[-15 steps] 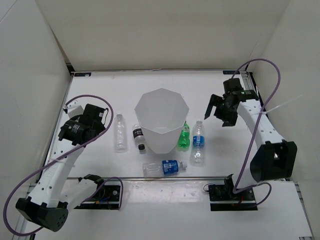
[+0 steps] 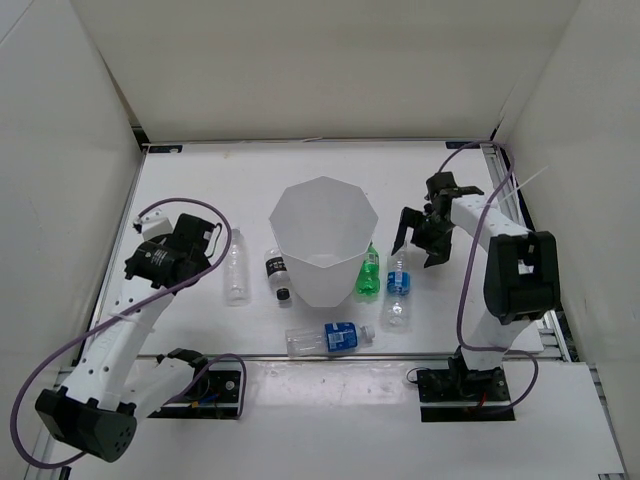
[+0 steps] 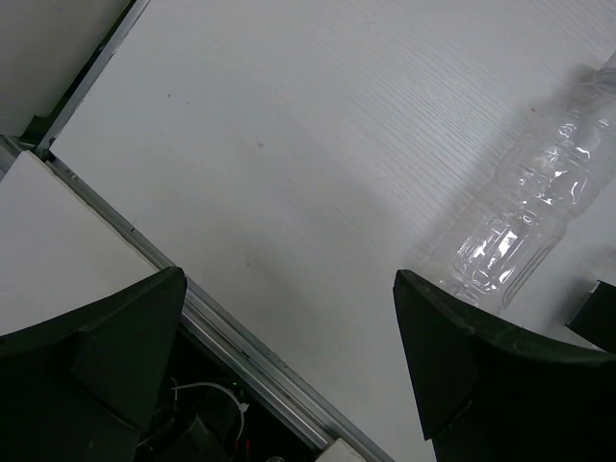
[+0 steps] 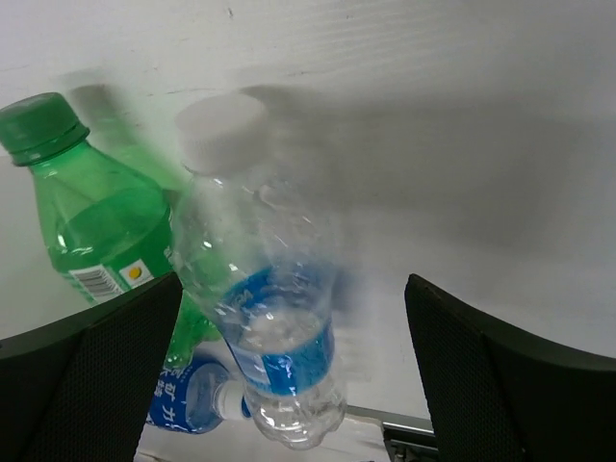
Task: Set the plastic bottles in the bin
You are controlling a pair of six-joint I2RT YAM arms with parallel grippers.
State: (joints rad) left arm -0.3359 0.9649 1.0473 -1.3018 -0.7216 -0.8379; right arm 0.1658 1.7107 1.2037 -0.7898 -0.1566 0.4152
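The white faceted bin [image 2: 322, 205] stands upright mid-table. A plain clear bottle [image 2: 234, 268] and a black-label bottle [image 2: 277, 272] lie left of it. A green bottle [image 2: 368, 273] and a blue-label bottle [image 2: 398, 292] lie right of it. A second blue-label bottle [image 2: 335, 337] lies in front. My left gripper [image 2: 205, 248] is open and empty, just left of the plain clear bottle [image 3: 525, 207]. My right gripper [image 2: 420, 240] is open above the cap end of the blue-label bottle [image 4: 265, 289], beside the green bottle [image 4: 96, 212]. In the wrist views both grippers [image 3: 291, 289] [image 4: 294, 318] hold nothing.
White walls enclose the table on the left, back and right. A metal rail [image 3: 241, 337] runs along the table's near edge. The second blue-label bottle [image 4: 188, 409] shows beyond the first in the right wrist view.
My right gripper has moved left and nearer, over the blue-label bottle by the bin. My left arm has shifted only slightly.
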